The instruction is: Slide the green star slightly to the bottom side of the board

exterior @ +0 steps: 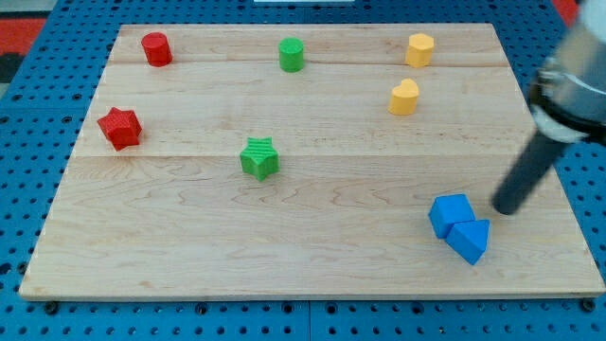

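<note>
Camera view: eight blocks counted. Two red: cylinder (156, 48) top left, star (120, 127) left edge. Two green: cylinder (292, 54) top centre, green star (259, 157) mid-board, left of centre. Two yellow: (419, 49) and (404, 97), top right, shapes unclear. Two blue: cube (450, 213) touching wedge (470, 239), bottom right. Pale wooden board (284, 246), visible grain, on blue perforated base (587, 189). My tip (503, 208) just right of blue cube, well apart from green star. No jaws; plain dark rod.

A robotics lab bench: a wooden board (312, 246) on a blue perforated mounting table (28, 95).
</note>
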